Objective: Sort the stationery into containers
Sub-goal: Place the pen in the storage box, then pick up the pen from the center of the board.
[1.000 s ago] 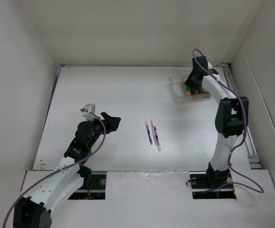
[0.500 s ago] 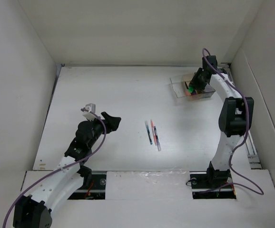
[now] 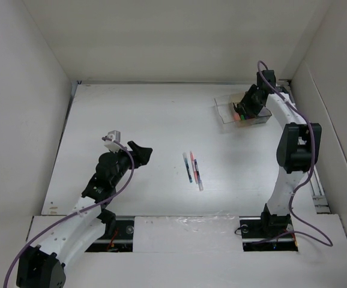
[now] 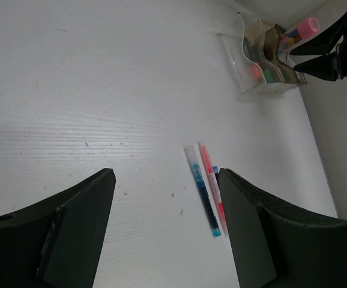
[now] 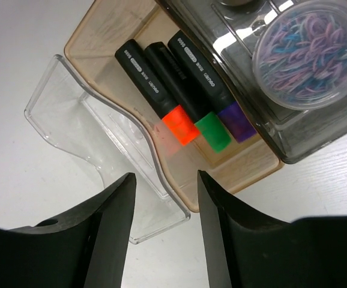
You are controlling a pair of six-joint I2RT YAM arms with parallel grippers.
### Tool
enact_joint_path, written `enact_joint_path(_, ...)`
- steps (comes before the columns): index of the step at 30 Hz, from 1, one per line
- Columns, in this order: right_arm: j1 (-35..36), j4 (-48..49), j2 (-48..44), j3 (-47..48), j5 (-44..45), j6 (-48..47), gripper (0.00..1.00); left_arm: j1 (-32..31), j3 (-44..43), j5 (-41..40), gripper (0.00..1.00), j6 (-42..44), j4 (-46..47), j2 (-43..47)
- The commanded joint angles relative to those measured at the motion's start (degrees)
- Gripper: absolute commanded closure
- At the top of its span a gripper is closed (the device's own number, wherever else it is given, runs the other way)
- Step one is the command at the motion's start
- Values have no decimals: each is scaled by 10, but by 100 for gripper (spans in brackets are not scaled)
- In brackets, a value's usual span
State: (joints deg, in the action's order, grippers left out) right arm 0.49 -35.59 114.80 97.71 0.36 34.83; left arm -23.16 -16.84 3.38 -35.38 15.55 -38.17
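Three highlighters (image 5: pixel 185 90) lie side by side in the amber compartment of the organiser (image 5: pixel 120 37) at the far right of the bench (image 3: pixel 149 120); thin pens (image 3: pixel 193 170) lie mid-bench. The right gripper (image 5: pixel 163 180) hovers above the organiser, spread and empty; the left gripper (image 4: pixel 164 180) is spread, empty

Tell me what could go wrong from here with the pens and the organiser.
The three pens lie tight side by side, so a pinch at one may drag or lift its neighbours. The right gripper hangs open close over the organiser; a finger could catch its clear wall and shift it, perhaps spilling the highlighters.
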Motion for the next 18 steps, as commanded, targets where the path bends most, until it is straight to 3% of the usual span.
enact_joint_path(1, 15, 11, -56, -2, 25, 9, 49, -2, 4, -3, 34, 2, 29, 1)
enact_joint_path(5, 71, 24, -117, -43, 65, 9, 51, -2, 4, -3, 34, 2, 24, 1)
enact_joint_path(8, 153, 64, -179, -118, 79, -3, 66, -2, 4, -8, 34, 2, 24, 1)
enact_joint_path(9, 176, 69, -191, -137, 90, -3, 80, -2, 4, -8, 34, 2, 24, 1)
enact_joint_path(11, 252, 69, -219, -194, 139, 2, 98, -2, 4, -8, 34, 2, 24, 6)
enact_joint_path(18, 441, 79, -281, -346, 185, 85, 100, -2, 4, -1, 34, 2, 30, 1)
